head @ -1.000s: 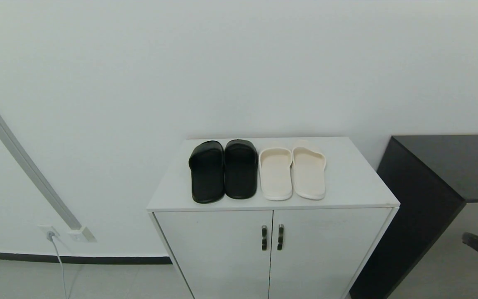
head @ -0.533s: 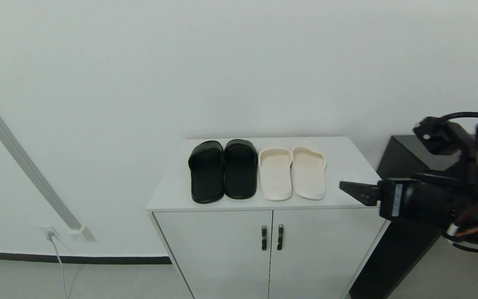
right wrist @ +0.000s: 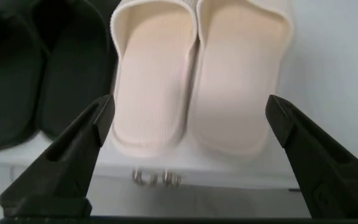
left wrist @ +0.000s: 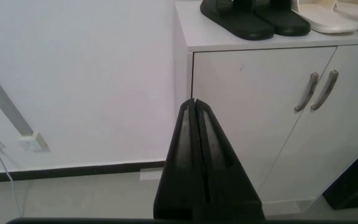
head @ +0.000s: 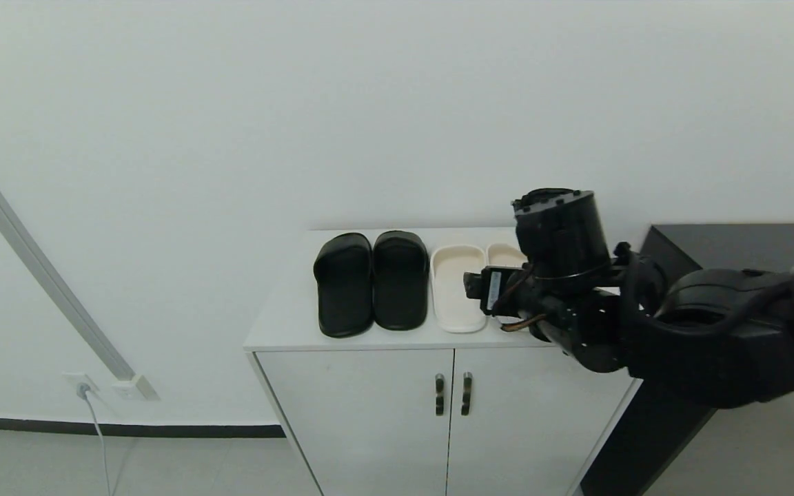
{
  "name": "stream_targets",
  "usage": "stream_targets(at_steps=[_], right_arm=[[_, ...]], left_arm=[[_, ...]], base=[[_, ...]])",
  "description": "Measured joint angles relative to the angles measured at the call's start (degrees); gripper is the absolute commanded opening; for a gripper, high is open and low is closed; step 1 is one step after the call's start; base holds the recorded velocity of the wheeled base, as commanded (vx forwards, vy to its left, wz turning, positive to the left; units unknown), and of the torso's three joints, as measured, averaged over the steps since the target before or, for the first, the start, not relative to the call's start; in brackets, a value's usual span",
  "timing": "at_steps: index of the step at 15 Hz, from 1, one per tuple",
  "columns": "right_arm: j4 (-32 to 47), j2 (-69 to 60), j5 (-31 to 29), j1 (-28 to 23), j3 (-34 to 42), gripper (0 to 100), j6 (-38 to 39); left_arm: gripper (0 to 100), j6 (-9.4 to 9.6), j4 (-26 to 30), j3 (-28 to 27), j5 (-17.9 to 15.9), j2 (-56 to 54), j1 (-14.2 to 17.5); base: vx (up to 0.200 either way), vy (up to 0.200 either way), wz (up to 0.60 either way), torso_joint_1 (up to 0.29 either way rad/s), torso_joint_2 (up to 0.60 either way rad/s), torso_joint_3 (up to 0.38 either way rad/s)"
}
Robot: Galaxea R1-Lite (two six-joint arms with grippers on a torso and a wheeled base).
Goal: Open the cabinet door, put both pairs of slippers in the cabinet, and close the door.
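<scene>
A pair of black slippers (head: 371, 282) and a pair of cream slippers (head: 457, 286) lie side by side on top of the white cabinet (head: 287, 313). Both cabinet doors are closed, their two dark handles (head: 452, 394) meeting at the middle. My right gripper (head: 473, 284) hovers over the front of the cream pair, and the arm hides most of the right-hand cream slipper. In the right wrist view this gripper (right wrist: 190, 106) is open wide, with the cream slippers (right wrist: 197, 68) between its fingers. My left gripper (left wrist: 194, 102) is shut and holds nothing, low before the cabinet's left corner (left wrist: 188, 53).
A black table (head: 748, 269) stands close against the cabinet's right side. On the wall at the lower left are an outlet with a hanging cable (head: 83, 389) and a slanting grey conduit (head: 25, 255). Grey floor lies in front of the cabinet.
My right arm came in from the right and swung left over the cabinet top, ending above the cream slippers. Slippers and doors have not moved.
</scene>
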Motion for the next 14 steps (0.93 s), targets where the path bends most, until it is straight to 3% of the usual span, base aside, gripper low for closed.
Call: stream_targets(at_steps=[8, 14], right_arm=[[-0.22, 19.05, -4.73, -5.35, -21.67, 100, -5.83], [-6.77, 25.22, -4.51, -8.28, -27.51, 100, -13.32]], left_arm=[[0, -0.13, -0.02, 0.00, 0.06, 0.00, 0.00], [0, -0.18, -0.02, 0.00, 0.06, 0.00, -0.04]], base=[[0.000, 0.000, 0.00, 0.000, 0.00, 0.000], [0.000, 0.000, 0.00, 0.000, 0.00, 0.000]])
